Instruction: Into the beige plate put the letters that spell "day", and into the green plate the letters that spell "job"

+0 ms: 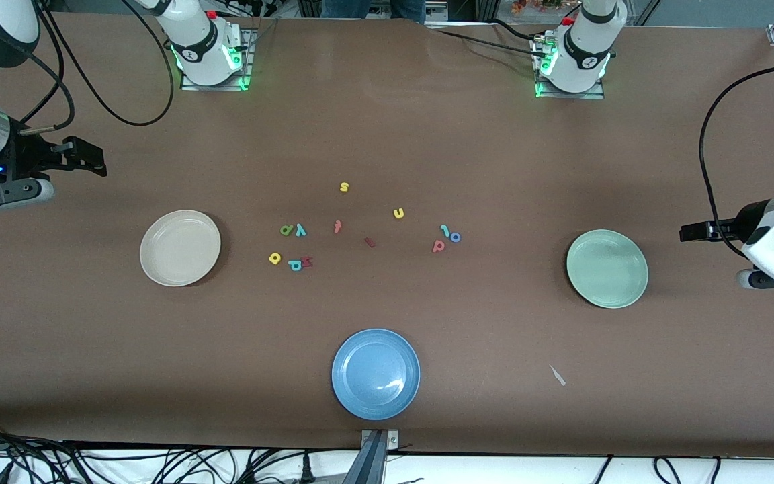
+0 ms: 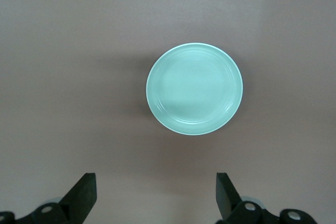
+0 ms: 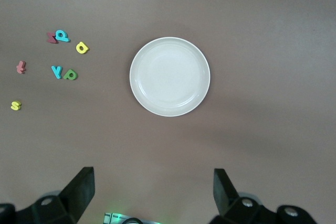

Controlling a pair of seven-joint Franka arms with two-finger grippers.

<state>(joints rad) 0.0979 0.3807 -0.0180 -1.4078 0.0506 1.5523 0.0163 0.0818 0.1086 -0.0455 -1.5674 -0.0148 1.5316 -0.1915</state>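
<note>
Nothing had yet been placed: the beige plate [image 1: 180, 247] and the green plate [image 1: 607, 268] both lay bare. Six letters remained to be moved. Three for "day" — yellow d [image 1: 275, 258], green a [image 1: 285, 230], teal y [image 1: 300, 230] — were clustered at about three o'clock from the beige plate. Three for "job" — teal j [image 1: 445, 229], blue o [image 1: 455, 236], salmon b [image 1: 438, 246] — lay at nine o'clock from the green plate.

Three plates were counted, the blue plate [image 1: 375, 374] among them, and twelve letter pieces.

The right gripper [image 3: 152, 190] was held spread over the beige plate's end, the left gripper [image 2: 156, 192] spread by the green plate — both empty.
</note>
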